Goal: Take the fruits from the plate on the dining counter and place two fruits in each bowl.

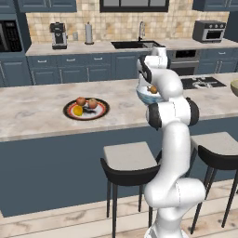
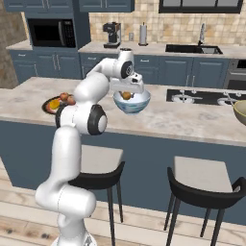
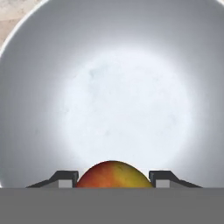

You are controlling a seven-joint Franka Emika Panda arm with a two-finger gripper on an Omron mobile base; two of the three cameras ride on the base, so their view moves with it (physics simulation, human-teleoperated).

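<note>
My gripper (image 3: pixel 113 179) is shut on an orange-red fruit (image 3: pixel 113 174), which sits between the two fingers (image 3: pixel 65 178). It hangs just above the inside of the light blue and white bowl (image 3: pixel 127 87), and that bowl (image 2: pixel 134 105) stands on the dining counter (image 2: pixel 182 120). From the left base view the held fruit (image 1: pixel 153 89) shows over the bowl (image 1: pixel 148 97), partly behind my arm. To the left, the plate (image 1: pixel 68 113) carries two reddish-brown fruits (image 1: pixel 81 101) (image 1: pixel 92 103) and a yellow one (image 1: pixel 77 110). The olive bowl (image 2: pixel 240 111) stands at the far right.
Two dark stools with grey seats (image 1: pixel 128 160) (image 2: pixel 204 180) stand in front of the counter's blue base. A black cooktop (image 2: pixel 197 97) lies to the right of the blue bowl. The back counter holds a sink (image 1: pixel 135 44), a coffee machine (image 1: pixel 58 35) and a toaster oven (image 1: pixel 209 30).
</note>
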